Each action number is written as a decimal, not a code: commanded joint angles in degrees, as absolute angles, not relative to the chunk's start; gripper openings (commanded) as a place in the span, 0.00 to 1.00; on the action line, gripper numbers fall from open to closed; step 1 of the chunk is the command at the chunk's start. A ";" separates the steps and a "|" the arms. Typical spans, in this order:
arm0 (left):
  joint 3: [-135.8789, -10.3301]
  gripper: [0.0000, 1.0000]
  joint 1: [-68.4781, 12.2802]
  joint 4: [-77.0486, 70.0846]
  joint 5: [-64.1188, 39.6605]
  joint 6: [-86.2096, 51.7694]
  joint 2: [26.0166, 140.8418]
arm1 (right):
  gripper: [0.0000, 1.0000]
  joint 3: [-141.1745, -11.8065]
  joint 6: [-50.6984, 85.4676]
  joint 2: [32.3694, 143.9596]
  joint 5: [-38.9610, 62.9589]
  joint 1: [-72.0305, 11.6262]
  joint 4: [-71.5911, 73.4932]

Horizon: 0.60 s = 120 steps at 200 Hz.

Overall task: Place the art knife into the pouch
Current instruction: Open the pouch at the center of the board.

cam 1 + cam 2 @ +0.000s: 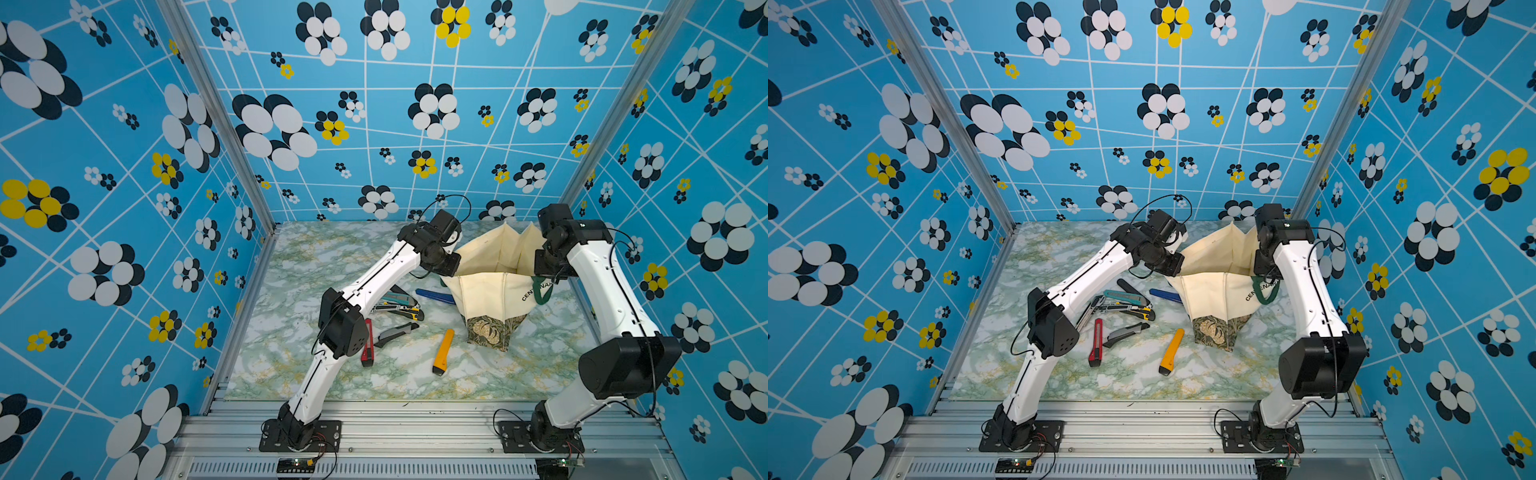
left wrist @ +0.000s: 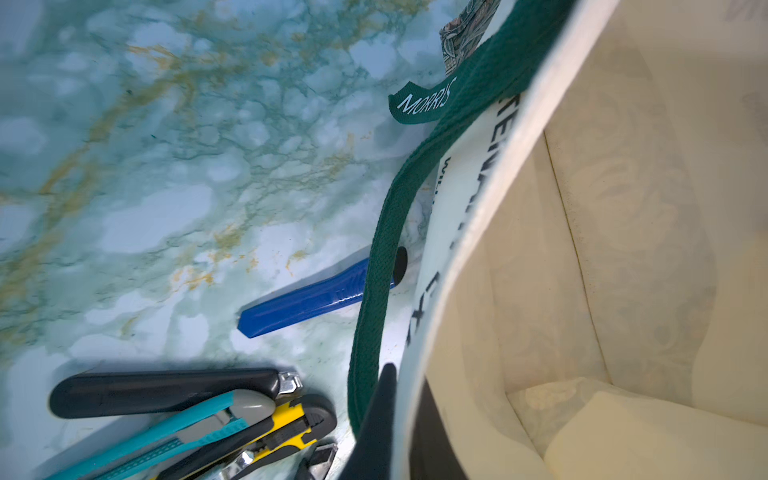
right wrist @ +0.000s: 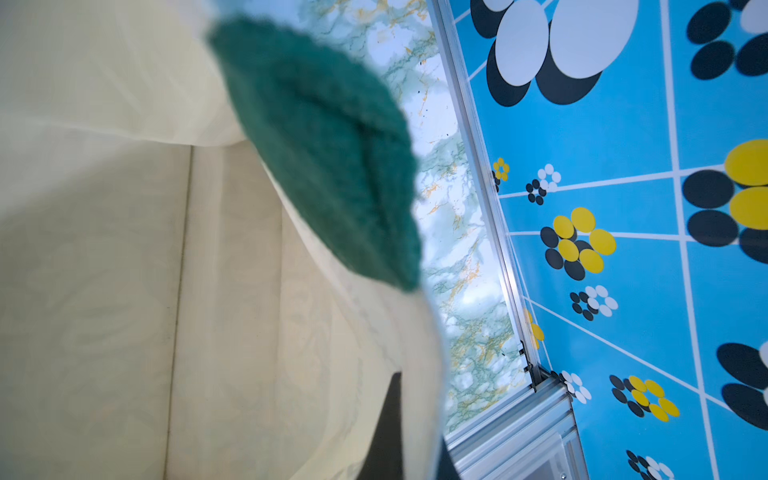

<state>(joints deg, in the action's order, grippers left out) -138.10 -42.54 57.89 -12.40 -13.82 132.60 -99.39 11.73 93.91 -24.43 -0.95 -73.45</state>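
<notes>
Pinching the pouch (image 2: 623,208) rim, left fingers (image 2: 376,428) and right fingers (image 3: 388,424) show only in wrist views.

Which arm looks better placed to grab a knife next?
Probably the left. Both the left gripper and right gripper pinch the rim of the cream canvas tote bag, but the blue plastic knife and pile of utility knives lie on the left's side, with the bag between them and the right.
</notes>
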 commanded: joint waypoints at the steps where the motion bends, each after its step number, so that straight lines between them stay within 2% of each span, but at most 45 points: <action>1: -140.28 0.00 -41.92 62.50 -14.73 -13.69 133.15 | 0.00 -96.30 8.84 95.69 -22.60 0.27 -68.42; 38: -134.44 0.00 -41.92 62.18 -9.37 -13.40 131.68 | 0.00 -89.14 12.14 96.09 -17.50 0.25 -59.17; 87: -125.32 0.00 -41.84 61.72 -1.04 -13.14 126.45 | 0.00 -87.98 13.49 95.71 -12.55 -0.23 -52.14; 120: -123.94 0.00 -41.66 61.76 1.32 -13.52 123.65 | 0.00 -87.61 12.51 96.24 -11.05 -1.49 -49.98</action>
<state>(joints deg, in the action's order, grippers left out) -125.21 -42.52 57.43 -3.33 -14.20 127.59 -88.55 12.80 95.85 -11.55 -1.28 -54.83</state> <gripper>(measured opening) 0.095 0.059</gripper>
